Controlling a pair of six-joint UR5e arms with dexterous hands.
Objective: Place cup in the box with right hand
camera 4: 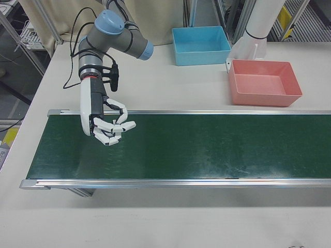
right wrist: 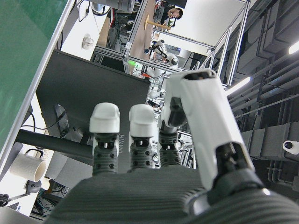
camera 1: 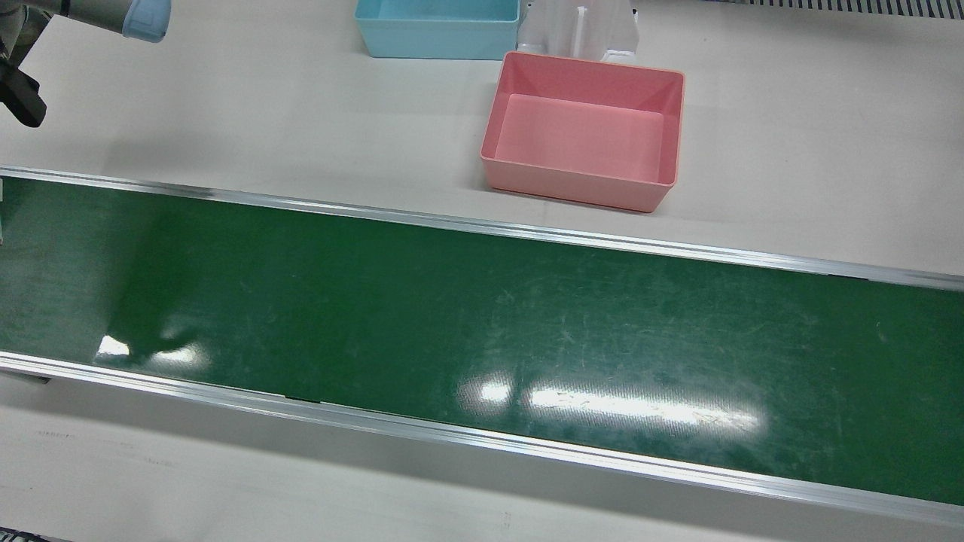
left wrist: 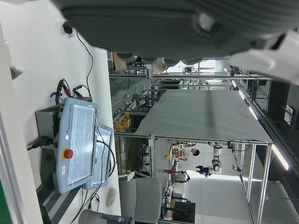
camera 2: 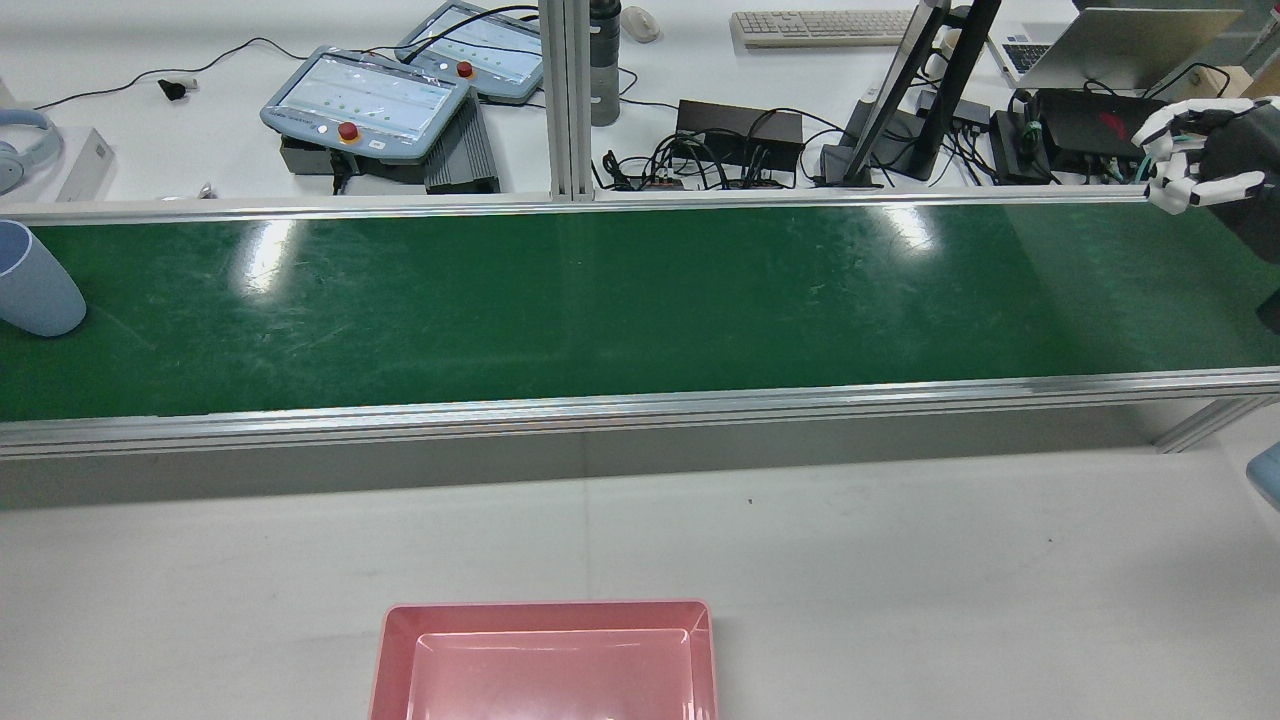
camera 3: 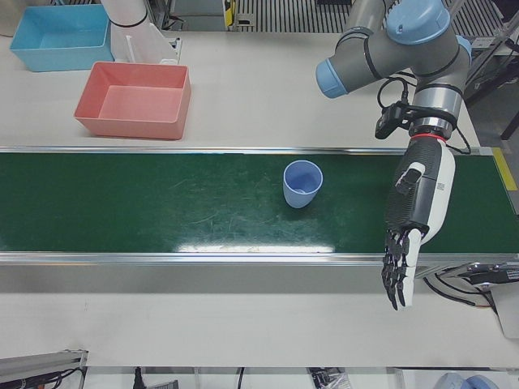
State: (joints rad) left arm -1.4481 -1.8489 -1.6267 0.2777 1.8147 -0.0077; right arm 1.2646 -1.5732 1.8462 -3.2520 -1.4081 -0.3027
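Cup placement has not begun: the pale blue plastic cup (camera 3: 302,183) stands upright and untouched on the green conveyor belt (camera 3: 162,203), centre-right of the left-front view and at the far left edge of the rear view.

The right hand (camera 4: 111,126) hangs over the opposite end of the belt, left of centre in the right-front view, fingers partly curled yet apart and holding nothing. The left hand (camera 3: 403,263) hangs at the lower right of the left-front view, past the belt's near rail, fingers straight, spread and empty.

The pink rectangular plastic box (camera 1: 584,132) sits empty on the white worktop (camera 1: 791,150), upper centre of the front view. A light blue plastic box (camera 1: 437,26) stands just beside it.

Risks, as judged:
- The cup is well apart from the right hand; if the belt carries it along, a badly timed reach would miss it.
- The cup looks light and tapered; a glancing finger could tip or roll it.
- The half-curled fingers may strike the rim unless opened wider.
- The neighbouring blue box invites a drop into the wrong container.
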